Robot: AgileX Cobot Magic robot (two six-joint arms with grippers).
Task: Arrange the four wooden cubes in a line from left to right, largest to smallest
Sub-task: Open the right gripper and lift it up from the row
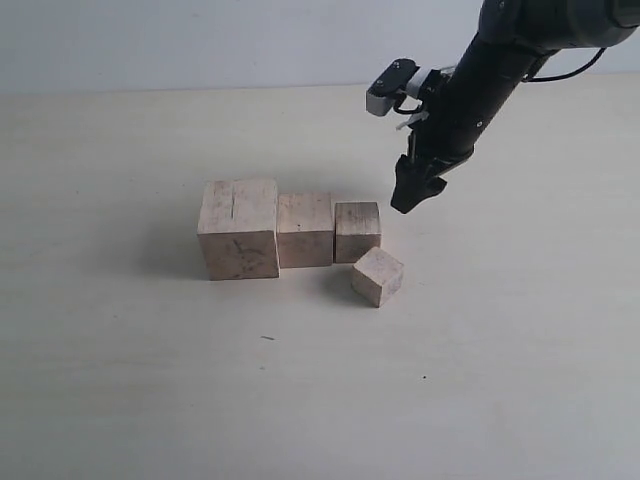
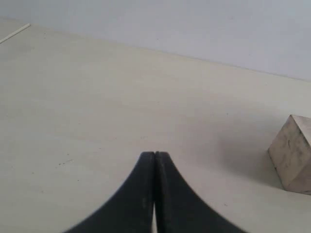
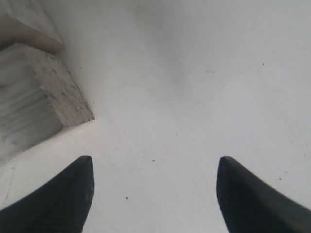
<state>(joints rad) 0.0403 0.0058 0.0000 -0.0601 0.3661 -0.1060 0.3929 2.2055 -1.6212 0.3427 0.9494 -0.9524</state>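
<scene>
left wrist: we see a pale light-wood cube (image 2: 293, 154) frame-cropped | right wrist: nearer blurred cube (image 3: 36, 97), farther blurred cube (image 3: 24, 22), both cropped

Matte black arm (image 1: 480, 90), a grey-white camera (image 1: 390, 88) (boxy, dark on top), thin black cable (image 1: 583, 66), tapered black gripper (image 1: 412, 200).

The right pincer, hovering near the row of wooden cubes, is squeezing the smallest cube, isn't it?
Not quite. The right pincer does hover near the row of cubes, but it is open and holds nothing: the right wrist view shows its fingers spread apart with nothing between. The smallest cube lies on the table in front of the row, as the exterior view shows.
</scene>
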